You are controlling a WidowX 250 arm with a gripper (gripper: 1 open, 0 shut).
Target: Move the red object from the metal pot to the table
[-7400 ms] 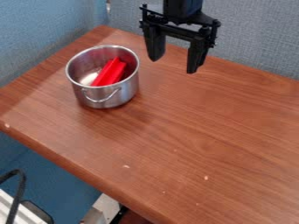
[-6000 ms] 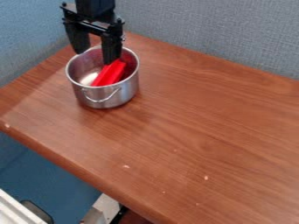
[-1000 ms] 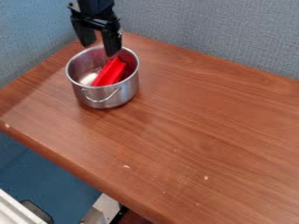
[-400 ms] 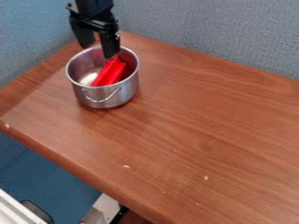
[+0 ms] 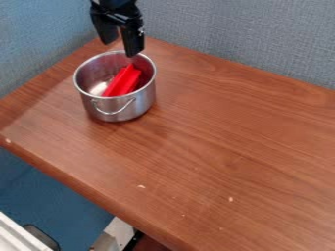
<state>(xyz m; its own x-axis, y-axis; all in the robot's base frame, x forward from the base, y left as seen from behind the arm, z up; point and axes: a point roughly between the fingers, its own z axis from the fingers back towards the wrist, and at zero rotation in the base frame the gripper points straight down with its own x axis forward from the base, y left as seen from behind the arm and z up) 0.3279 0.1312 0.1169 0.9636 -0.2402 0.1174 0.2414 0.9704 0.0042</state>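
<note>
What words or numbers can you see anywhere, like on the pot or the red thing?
None: no words, numbers, labels or signs can be read in this picture.
The metal pot is plain shiny steel with no mark that shows.
The red object inside it is plain red.
The table shows only wood grain.
The black tool above the pot shows no lettering.

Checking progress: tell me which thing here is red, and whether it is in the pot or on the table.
The red block: the only red thing, a bar leaning inside the steel pot, not on the table.
</note>
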